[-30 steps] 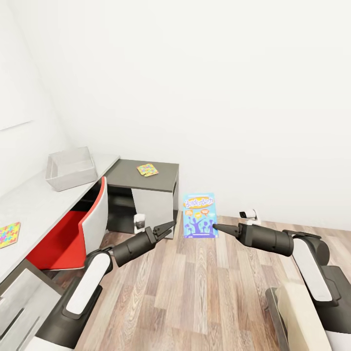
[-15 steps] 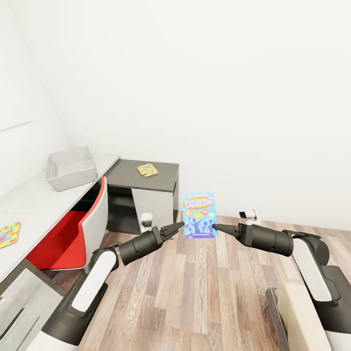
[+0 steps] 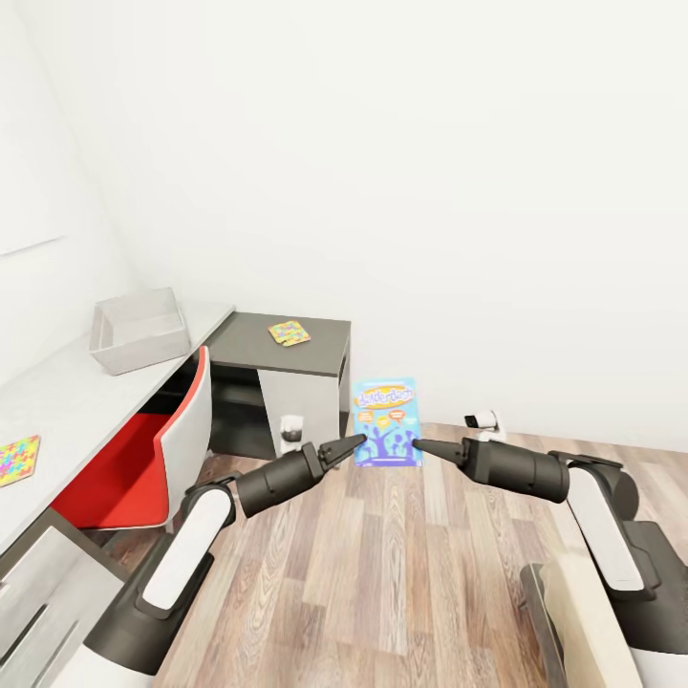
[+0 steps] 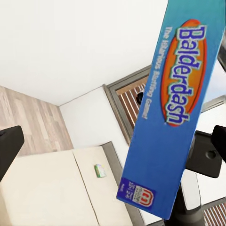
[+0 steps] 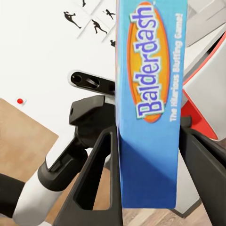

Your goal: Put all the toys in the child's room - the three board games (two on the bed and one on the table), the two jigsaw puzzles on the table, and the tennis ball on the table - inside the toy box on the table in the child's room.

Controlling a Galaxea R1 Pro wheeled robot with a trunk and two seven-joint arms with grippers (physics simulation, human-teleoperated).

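Head view, L to R. Far left, a jigsaw puzzle point(image 3: 19, 459) lies flat at the near edge of the table point(image 3: 67, 397), on the pale grey top. Further back on that top, toward the corner where the lower dark wing begins, the toy box point(image 3: 139, 332) stands upright, grey, flared walls; nothing seen inside from this angle. A red-and-white chair point(image 3: 143, 449) is tucked under the table's front edge. On the dark wing a 2nd jigsaw puzzle point(image 3: 290, 332) lies flat mid-surface, well apart from the toy box.

Centre: the blue Balderdash board game point(image 3: 386, 422) is held upright in mid-air over the wood-plank floor point(image 3: 401, 573), held by the right gripper alone. Left gripper point(image 3: 349, 444) is at the box's left edge, right gripper point(image 3: 422, 445) at its right edge; only the right one grips it. In the right wrist view the box point(image 5: 150, 103) sits btwn the right gripper's two spread fingers point(image 5: 96, 188). Left wrist view: box point(image 4: 174, 108) angled across, a dark finger point(image 4: 9, 146) at each side of the view; the left jaws stand wide open.

Open floor lies in front of and right of the box. A small white device point(image 3: 485, 419) sits on the right arm's wrist. Bottom right, a beige-and-grey corner of the bed point(image 3: 583, 621).
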